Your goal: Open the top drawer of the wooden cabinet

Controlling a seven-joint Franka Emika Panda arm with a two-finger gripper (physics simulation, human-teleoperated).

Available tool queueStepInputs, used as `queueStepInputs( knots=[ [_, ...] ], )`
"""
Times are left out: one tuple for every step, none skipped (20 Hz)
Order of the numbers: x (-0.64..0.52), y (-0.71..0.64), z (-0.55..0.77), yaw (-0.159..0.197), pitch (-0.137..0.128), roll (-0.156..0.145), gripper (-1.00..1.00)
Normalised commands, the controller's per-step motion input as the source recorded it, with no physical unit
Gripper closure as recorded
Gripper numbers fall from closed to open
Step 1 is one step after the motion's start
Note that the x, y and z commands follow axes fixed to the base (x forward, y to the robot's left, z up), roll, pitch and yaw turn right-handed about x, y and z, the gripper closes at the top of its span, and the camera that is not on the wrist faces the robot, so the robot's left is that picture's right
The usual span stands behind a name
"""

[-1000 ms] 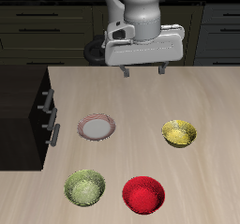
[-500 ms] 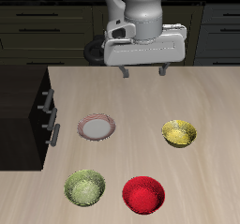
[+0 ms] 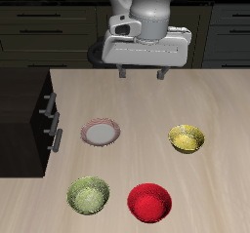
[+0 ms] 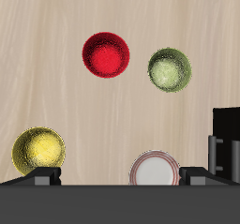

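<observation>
The wooden cabinet [image 3: 21,120] is a small blackish-brown box at the table's side edge, its drawer fronts facing the table. The top drawer [image 3: 43,103] is shut, and its short silver handle lies flush with the handles below it. My gripper [image 3: 142,73] hangs open and empty high over the back of the table, well away from the cabinet. Its two fingers [image 3: 123,72] point down. In the wrist view the cabinet [image 4: 226,139] shows at the edge, and the gripper [image 4: 120,177] holds nothing.
On the table are a pink-rimmed plate [image 3: 101,133], a yellow bowl [image 3: 187,137], a green bowl [image 3: 89,194] and a red bowl [image 3: 149,202]. Dark kitchen units with long handles [image 3: 39,27] stand behind the table.
My gripper has shifted a little toward the cabinet's side of the table and slightly up. It stays open. Nothing on the table has moved.
</observation>
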Motion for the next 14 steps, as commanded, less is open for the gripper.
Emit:
queueStepInputs(
  knots=[
    [0.01,-0.34,0.04,-0.011,0.028,-0.254,-1.0],
    [0.02,-0.36,0.02,-0.003,0.013,-0.117,-1.0],
    [-0.02,-0.32,0.07,0.004,0.013,-0.213,-1.0],
    [-0.05,-0.18,-0.02,0.0,0.0,0.0,-1.0],
    [-0.09,-0.61,0.32,0.086,-0.108,-0.377,-1.0],
    [-0.1,-0.45,0.07,-0.043,0.012,-0.155,-1.0],
    [-0.09,-0.27,0.22,0.107,-0.096,-0.191,-1.0],
    [-0.19,-0.5,0.12,-0.051,-0.035,-0.174,-1.0],
    [-0.03,-0.19,0.08,0.056,-0.008,-0.105,-1.0],
    [-0.27,-0.54,0.2,0.045,-0.085,-0.255,-1.0],
    [-0.06,-0.24,0.08,0.011,-0.041,-0.091,-1.0],
    [-0.06,-0.24,0.03,-0.003,0.0,-0.063,-1.0],
    [-0.14,-0.49,0.03,0.023,-0.013,-0.144,-1.0],
    [-0.09,-0.18,0.03,0.03,-0.027,-0.07,-1.0]
  ],
)
